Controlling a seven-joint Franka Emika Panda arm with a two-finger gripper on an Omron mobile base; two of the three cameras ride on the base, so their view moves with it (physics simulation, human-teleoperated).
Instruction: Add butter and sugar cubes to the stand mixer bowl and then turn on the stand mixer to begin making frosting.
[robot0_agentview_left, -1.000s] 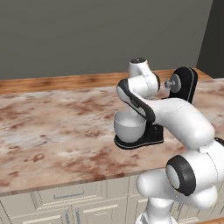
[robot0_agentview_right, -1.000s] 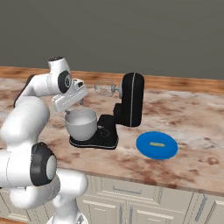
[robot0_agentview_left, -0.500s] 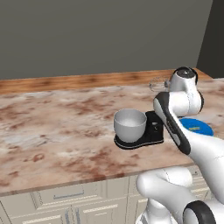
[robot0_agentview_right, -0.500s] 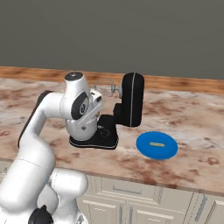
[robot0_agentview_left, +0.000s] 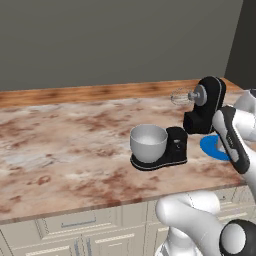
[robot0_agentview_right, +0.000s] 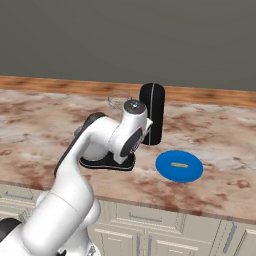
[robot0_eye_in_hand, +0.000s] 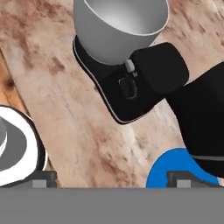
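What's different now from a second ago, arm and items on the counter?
The arm swung from above the stand mixer bowl across to the robot's right, toward the blue plate. The pincer stayed open and empty; nothing was picked up or released. The bowl, the stand mixer, the plate and the yellow piece on it kept their places.

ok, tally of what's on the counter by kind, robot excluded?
Stand mixer: 1
Stand mixer bowl: 1
Blue plate: 1
Small yellow piece on the plate: 1
Total: 4
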